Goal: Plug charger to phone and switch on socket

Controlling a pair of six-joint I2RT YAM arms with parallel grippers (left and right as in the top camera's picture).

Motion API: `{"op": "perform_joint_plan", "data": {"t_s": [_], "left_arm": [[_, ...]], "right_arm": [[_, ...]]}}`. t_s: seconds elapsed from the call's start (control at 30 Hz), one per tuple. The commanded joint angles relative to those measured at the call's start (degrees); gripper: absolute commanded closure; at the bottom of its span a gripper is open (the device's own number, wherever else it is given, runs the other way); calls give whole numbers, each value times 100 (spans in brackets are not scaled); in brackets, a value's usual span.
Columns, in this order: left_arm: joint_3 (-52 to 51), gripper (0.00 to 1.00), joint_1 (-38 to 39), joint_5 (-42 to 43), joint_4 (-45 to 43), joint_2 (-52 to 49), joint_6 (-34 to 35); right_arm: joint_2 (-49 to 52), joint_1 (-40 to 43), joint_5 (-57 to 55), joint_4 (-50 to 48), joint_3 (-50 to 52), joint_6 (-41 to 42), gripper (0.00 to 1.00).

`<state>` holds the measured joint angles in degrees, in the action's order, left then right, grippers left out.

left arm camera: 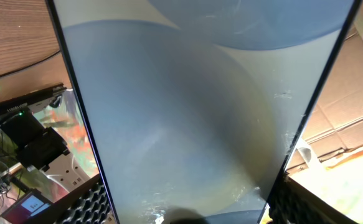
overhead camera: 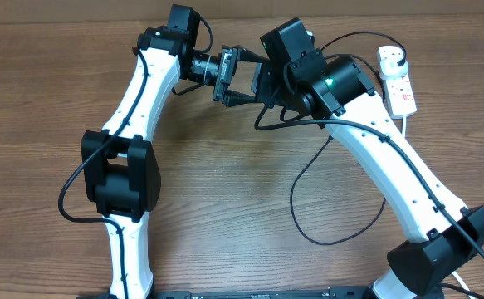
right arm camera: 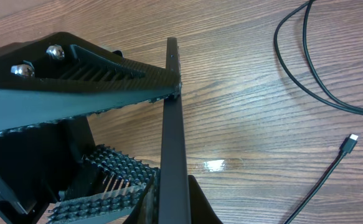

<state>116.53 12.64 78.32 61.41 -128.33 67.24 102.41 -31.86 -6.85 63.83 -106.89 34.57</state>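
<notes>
Nearest to the two bases, the table is bare wood between the arms, with free room there. A little further, the charger lies in a loose loop on the wood beside the right arm. Its connector tip rests flat on the table, free, and well apart from the phone.

Further on, both grippers meet above the table. The left gripper is spread wide and its two pads press the long edges of the phone, one on each side. The phone is lifted off the table. Its pale screen faces the left wrist camera, and its long axis stands roughly upright, across the way the left gripper points. In the right wrist view the phone shows only as a thin dark bar, edge-on. The right gripper is pressed together, and its fingers seem to pinch the two flat faces of the phone at its end.

Farthest, near the right back edge of the table, lies the socket, its length running from front to back.
</notes>
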Motion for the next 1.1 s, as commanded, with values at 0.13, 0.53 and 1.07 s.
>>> {"op": "perform_joint_plan", "data": {"t_s": [0.13,0.53,1.07], "left_arm": [[138,16,-61,-474,-328,203,-42],[138,0,-474,-1572,-328,203,-2000],[138,0,-522,-4450,1156,2634,-4179]], "right_arm": [[15,-20,81,-15,-15,-52,96],[15,350,-212,-79,-15,-31,96],[15,1158,719,-33,-15,-37,96]]}}
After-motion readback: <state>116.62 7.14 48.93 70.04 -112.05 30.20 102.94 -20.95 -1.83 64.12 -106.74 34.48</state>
